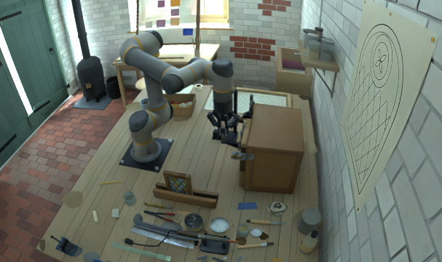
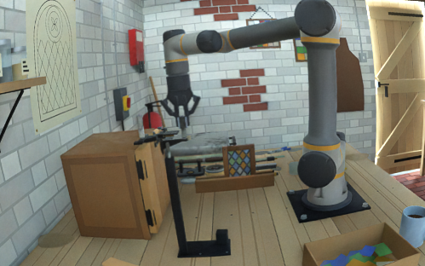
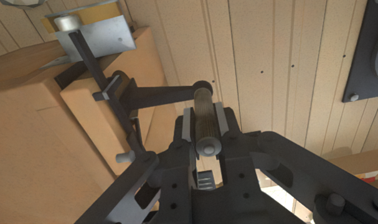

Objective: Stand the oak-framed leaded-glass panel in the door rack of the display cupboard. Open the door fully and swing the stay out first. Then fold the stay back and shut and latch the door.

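The cupboard's door (image 2: 151, 187) is seen mostly edge-on and stands almost closed against the wooden display cupboard (image 1: 275, 145). A dark lever arm runs from the door's top edge to a ribbed cylindrical handle (image 3: 205, 121), and my gripper (image 3: 205, 124) is closed around that handle. A metal latch plate (image 3: 95, 37) sits at the door's far corner. The oak-framed leaded-glass panel (image 1: 177, 183) stands upright in a wooden holder (image 1: 186, 196) on the bench, well away from me.
A black L-shaped post (image 2: 176, 200) stands just in front of the cupboard door. Tools, tins and jars (image 1: 206, 225) litter the bench's near end. A cardboard box (image 2: 359, 251) and a mug (image 2: 414, 226) sit past the arm's base (image 1: 146, 153).
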You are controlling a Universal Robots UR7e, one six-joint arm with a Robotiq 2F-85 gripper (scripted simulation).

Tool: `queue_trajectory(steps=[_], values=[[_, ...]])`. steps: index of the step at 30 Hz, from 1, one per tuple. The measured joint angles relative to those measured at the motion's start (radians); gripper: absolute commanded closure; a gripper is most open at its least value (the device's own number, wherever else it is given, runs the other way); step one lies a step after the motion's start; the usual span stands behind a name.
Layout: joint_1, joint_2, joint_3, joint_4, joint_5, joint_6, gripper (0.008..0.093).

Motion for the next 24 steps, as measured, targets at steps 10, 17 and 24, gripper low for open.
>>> queue_trajectory(steps=[10,17,24], values=[[0.002,0.012,-0.012,0.001,0.0,0.001,0.0934],[0.002,0.017,-0.019,0.011,-0.001,0.002,0.0934],[0.002,0.018,-0.02,0.012,-0.001,0.002,0.0934]])
